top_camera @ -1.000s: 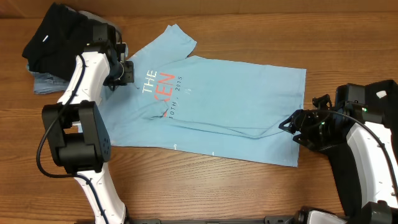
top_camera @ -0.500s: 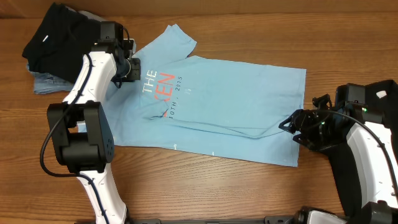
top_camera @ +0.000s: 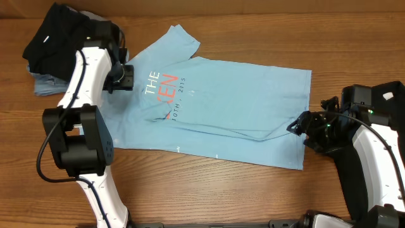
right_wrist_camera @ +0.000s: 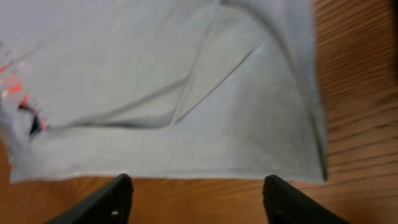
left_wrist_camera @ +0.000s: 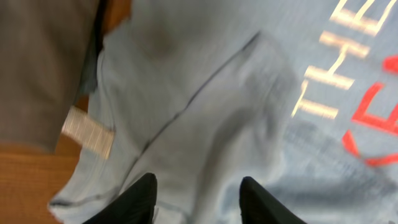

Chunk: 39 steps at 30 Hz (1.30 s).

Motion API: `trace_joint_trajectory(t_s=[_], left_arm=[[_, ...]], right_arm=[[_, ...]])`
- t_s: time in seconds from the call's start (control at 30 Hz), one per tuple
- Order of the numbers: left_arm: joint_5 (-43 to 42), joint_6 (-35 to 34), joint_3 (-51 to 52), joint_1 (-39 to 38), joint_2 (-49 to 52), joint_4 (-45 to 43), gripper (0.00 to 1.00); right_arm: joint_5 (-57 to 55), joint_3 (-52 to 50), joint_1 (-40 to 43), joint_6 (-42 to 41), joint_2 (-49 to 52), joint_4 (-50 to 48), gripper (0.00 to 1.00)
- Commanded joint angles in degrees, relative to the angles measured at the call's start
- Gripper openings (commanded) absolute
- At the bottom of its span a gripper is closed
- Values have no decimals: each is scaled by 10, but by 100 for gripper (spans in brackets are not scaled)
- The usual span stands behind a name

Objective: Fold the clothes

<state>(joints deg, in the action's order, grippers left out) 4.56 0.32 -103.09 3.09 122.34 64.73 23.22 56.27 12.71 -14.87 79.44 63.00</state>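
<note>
The light blue T-shirt (top_camera: 228,107) lies spread on the wooden table, its white and coral lettering (top_camera: 166,88) towards the left. A black garment (top_camera: 54,35) with a white label sits bunched at the far left corner. My left gripper (top_camera: 125,76) hovers at the shirt's neck end. In the left wrist view this gripper (left_wrist_camera: 199,194) is open, with loose blue fabric under the gap and the white neck label (left_wrist_camera: 89,132) to the left. My right gripper (top_camera: 296,125) is open at the shirt's right hem. In its own view that gripper (right_wrist_camera: 196,190) stands over bare wood just off the hem (right_wrist_camera: 186,171).
A pale blue-grey cloth (top_camera: 47,85) pokes out from under the black garment. Bare wood (top_camera: 209,190) runs along the front of the table. The right arm's body (top_camera: 373,145) fills the right edge.
My left gripper has opened from shut and let go of the shirt's neck area, shifting a little to the left. The right gripper has drawn back slightly to the right.
</note>
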Motion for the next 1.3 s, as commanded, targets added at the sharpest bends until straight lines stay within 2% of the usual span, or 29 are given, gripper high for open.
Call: trace_joint_trajectory(t_s=[0.0, 0.03, 0.1, 0.13, 0.33, 0.43, 0.57, 0.7, 0.9, 1.03, 1.27], left_arm=[[-5, -7, -13, 7, -7, 27, 41], [-7, -7, -13, 7, -7, 34, 40], [-14, -7, -10, 7, -6, 46, 40], [-19, -7, -4, 7, -6, 50, 41], [-18, -8, 39, 8, -6, 55, 40], [-19, -12, 72, 7, -6, 44, 40], [-20, -23, 118, 7, -6, 24, 40], [-27, -23, 158, 7, -6, 2, 40], [-27, -23, 189, 7, -6, -23, 41], [-27, -23, 190, 7, -6, -29, 41], [-27, -23, 190, 7, -6, -33, 41]], right_arm=[[-74, 13, -1, -28, 10, -20, 57], [-73, 12, -1, -28, 16, -24, 57], [-73, 9, -1, -28, 37, -40, 66], [-68, 7, -1, -28, 55, -58, 67], [-20, 6, -2, -27, 123, -149, 63], [-18, 6, -3, 14, 150, -191, 62], [4, 6, -4, 16, 174, -228, 58], [9, 6, -5, 15, 194, -227, 49], [-3, 6, -11, 11, 198, -229, 44], [-22, 1, -11, 10, 198, -232, 46], [-32, -9, -11, -15, 198, -250, 45]])
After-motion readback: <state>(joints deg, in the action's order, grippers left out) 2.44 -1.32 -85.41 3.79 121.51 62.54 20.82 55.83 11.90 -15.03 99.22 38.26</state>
